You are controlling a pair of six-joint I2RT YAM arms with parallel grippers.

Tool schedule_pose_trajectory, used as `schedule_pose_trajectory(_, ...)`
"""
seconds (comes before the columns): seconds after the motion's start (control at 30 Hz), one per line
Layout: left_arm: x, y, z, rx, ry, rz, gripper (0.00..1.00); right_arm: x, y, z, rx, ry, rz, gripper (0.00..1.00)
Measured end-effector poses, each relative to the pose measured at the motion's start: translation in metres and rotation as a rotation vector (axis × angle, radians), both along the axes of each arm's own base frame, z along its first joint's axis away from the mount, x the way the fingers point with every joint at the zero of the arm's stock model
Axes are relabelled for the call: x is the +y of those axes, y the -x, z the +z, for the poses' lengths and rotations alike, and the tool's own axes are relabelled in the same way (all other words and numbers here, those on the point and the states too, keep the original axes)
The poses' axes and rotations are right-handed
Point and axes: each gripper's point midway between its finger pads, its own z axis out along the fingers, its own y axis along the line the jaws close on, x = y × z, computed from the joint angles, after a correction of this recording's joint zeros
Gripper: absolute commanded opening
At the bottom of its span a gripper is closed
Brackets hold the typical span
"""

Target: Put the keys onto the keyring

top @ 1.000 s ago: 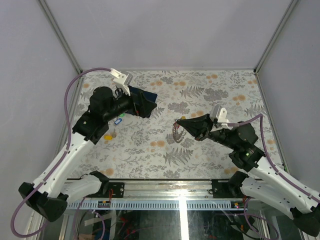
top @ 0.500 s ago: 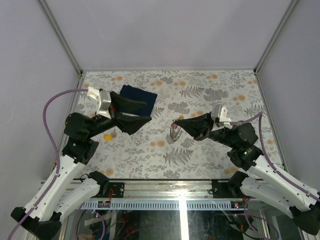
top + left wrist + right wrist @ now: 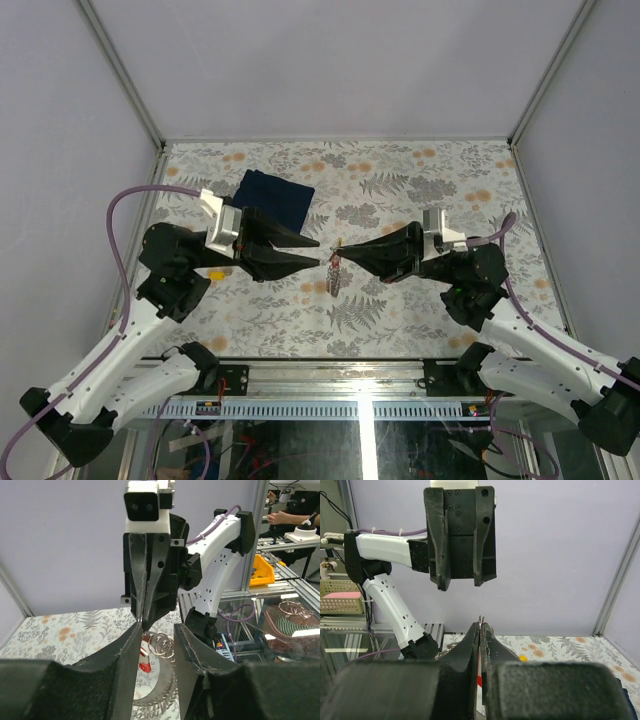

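Now the right claw (image 3: 338, 258) is pinched shut on the keyring (image 3: 162, 644), just right of the frame's centre in the top view. From the right wrist camera a thin sliver of metal loop stands up between the closed fingertips. The coiled loops hang below those tips, clear of the table (image 3: 420, 190), with a red-tagged key (image 3: 144, 662) dangling beside them.

Facing it tip to tip from the left is the left claw (image 3: 320, 252). Its fingers are apart with nothing between them, though the gap is narrower than half a second ago. In the left wrist view the ring and the red tag show through that gap.

A second ago the left claw hung over the dark blue cloth (image 3: 275, 195) at the upper left. It has since swung down and rightward to the centre, and the cloth now lies uncovered. The right claw has shifted slightly left and lower in the frame, and the ring has moved with it.

A yellow-tagged key (image 3: 215, 272) lies on the table beneath the left arm, well apart from the ring.
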Motion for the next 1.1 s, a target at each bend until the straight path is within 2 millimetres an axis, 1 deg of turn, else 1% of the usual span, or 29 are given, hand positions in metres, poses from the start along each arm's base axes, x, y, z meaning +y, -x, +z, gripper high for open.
schedule_pose_trajectory(0.1, -0.003, 0.006, 0.005, -0.031, 0.004, -0.017, 0.33, 0.001, 0.001, -0.001, -0.003, 0.004, 0.012, 0.0)
schedule_pose_trajectory(0.23, -0.006, 0.004, 0.007, -0.047, 0.006, -0.014, 0.32, 0.002, 0.002, -0.001, -0.008, 0.005, 0.018, 0.0)
schedule_pose_trajectory(0.53, -0.022, -0.001, -0.01, -0.002, -0.046, -0.038, 0.28, 0.001, 0.007, 0.004, -0.034, -0.002, 0.038, 0.0)
schedule_pose_trajectory(0.83, -0.028, -0.001, -0.015, 0.004, -0.06, -0.031, 0.28, 0.001, 0.008, 0.008, -0.051, -0.017, 0.041, 0.0)
schedule_pose_trajectory(1.0, -0.03, -0.003, -0.016, 0.003, -0.063, -0.02, 0.21, 0.001, 0.009, 0.007, -0.052, -0.014, 0.051, 0.0)
schedule_pose_trajectory(1.1, -0.03, -0.004, -0.017, 0.002, -0.064, -0.015, 0.19, 0.001, 0.01, 0.007, -0.055, -0.011, 0.057, 0.0)
